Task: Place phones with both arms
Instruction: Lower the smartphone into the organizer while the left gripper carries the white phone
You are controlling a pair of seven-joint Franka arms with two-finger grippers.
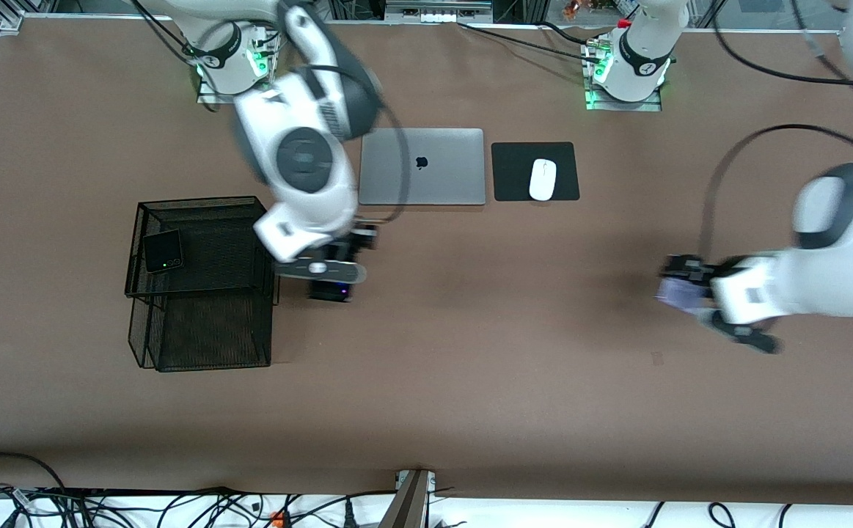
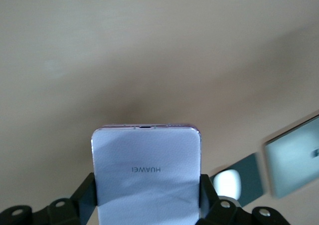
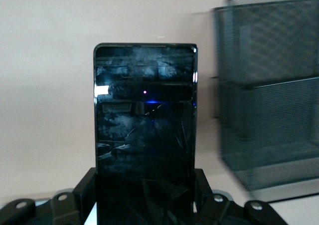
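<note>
The right gripper [image 1: 334, 282] holds the long black phone [image 3: 145, 135] between its fingers beside the mesh basket [image 1: 199, 293], where the black flip phone [image 1: 163, 251] lies. The left gripper [image 1: 679, 290], over the worktop [image 1: 470, 330], clamps the lavender phone [image 2: 147, 177].

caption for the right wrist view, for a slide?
Right gripper shut on the black slab phone, held over bare table beside the mesh rack.
</note>
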